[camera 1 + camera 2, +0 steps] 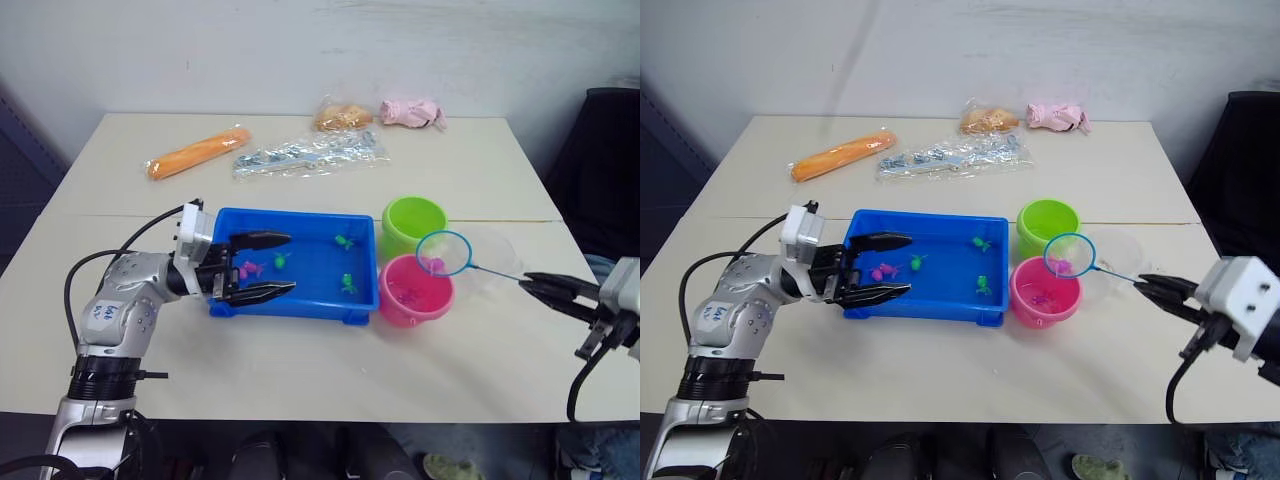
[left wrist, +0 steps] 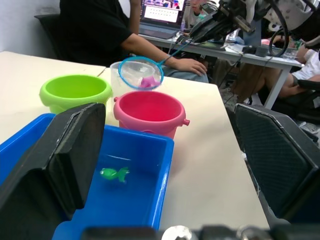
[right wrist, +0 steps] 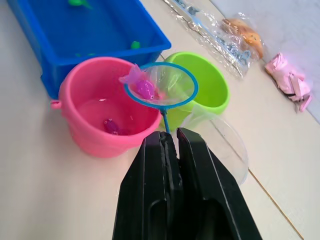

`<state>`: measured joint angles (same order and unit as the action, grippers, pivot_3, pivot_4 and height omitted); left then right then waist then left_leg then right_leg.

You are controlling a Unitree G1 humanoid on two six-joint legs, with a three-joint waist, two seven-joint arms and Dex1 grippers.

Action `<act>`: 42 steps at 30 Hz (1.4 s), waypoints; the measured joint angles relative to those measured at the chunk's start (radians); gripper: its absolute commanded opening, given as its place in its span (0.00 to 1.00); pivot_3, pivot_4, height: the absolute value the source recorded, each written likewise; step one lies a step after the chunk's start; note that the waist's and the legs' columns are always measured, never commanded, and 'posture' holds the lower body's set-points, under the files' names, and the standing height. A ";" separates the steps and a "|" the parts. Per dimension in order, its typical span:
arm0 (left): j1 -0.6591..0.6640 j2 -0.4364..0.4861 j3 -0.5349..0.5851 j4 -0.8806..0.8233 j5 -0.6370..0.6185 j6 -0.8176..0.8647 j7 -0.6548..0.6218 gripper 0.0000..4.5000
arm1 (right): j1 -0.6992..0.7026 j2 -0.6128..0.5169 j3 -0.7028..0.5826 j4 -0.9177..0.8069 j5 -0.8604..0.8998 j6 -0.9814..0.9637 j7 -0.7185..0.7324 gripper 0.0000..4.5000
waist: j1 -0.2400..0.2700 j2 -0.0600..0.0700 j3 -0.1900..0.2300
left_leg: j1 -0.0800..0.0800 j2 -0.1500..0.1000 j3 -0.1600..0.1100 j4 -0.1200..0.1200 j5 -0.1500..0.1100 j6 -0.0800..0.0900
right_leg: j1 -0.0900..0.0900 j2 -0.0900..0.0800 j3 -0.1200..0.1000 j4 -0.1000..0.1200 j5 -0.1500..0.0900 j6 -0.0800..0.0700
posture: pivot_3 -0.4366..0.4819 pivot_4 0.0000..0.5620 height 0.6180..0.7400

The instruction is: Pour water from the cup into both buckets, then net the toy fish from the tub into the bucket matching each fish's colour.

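Observation:
My right gripper (image 1: 527, 283) is shut on the net's blue handle. The blue-rimmed net (image 3: 161, 85) hangs over the far edge of the pink bucket (image 1: 413, 290) with a pink fish (image 3: 143, 87) in its mesh. Another pink fish (image 3: 111, 125) lies inside that bucket. The green bucket (image 1: 413, 224) stands just behind it, and the clear cup (image 1: 492, 258) sits to their right. The blue tub (image 1: 300, 268) holds green fish (image 1: 348, 283) and pink fish (image 1: 250, 270). My left gripper (image 1: 277, 264) is open over the tub's left end.
At the back of the table lie an orange bag (image 1: 197, 152), a clear packet (image 1: 309, 154), a tan bag (image 1: 342, 116) and a pink bundle (image 1: 411, 112). A seated person (image 2: 120, 25) is visible beyond the table's right side in the left wrist view.

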<state>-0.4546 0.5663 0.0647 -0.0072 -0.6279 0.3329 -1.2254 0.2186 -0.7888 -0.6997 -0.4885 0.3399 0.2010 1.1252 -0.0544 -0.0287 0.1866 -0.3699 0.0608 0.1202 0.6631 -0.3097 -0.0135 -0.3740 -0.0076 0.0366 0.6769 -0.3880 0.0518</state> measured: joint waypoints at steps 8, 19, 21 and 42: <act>0.003 -0.001 -0.004 0.015 0.006 -0.018 0.001 0.99 | 0.032 0.094 0.071 0.083 -0.135 -0.332 -0.105 0.00 | 0.002 0.000 0.000 | 0.000 0.000 0.000 0.000 0.000 0.000 | 0.000 0.000 0.000 0.000 0.000 0.000 | 0.48 0.27 1.00; 0.028 -0.001 -0.001 0.014 0.007 -0.037 0.019 0.99 | 0.087 0.083 0.113 0.227 -0.543 -0.996 -0.335 0.00 | 0.001 0.000 0.000 | 0.001 0.000 0.001 0.000 0.000 0.000 | 0.000 0.000 0.001 0.001 0.000 0.000 | 0.48 0.27 1.00; 0.028 -0.002 -0.001 0.014 0.007 -0.044 0.024 0.99 | 0.086 0.076 0.106 0.226 -0.623 -1.082 -0.386 0.00 | 0.001 0.000 0.000 | 0.001 0.000 0.001 0.000 0.000 -0.001 | 0.000 0.000 0.001 0.001 0.000 0.000 | 0.48 0.27 1.00; -0.004 -0.050 -0.022 0.014 0.009 -0.056 0.033 0.99 | 0.116 0.075 0.044 0.338 -1.229 -1.319 -1.016 0.00 | -0.002 0.001 0.000 | 0.003 0.000 0.004 0.001 0.001 -0.001 | 0.000 0.000 0.004 0.003 0.000 0.000 | 0.48 0.27 1.00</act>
<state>-0.4587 0.5163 0.0430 0.0066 -0.6184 0.2766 -1.1926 0.3350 -0.7133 -0.6560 -0.1509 -0.8895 -1.1184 0.1094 -0.0563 -0.0280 0.1862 -0.3667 0.0604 0.1240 0.6640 -0.3089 -0.0149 -0.3742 -0.0074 0.0402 0.6802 -0.3881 0.0516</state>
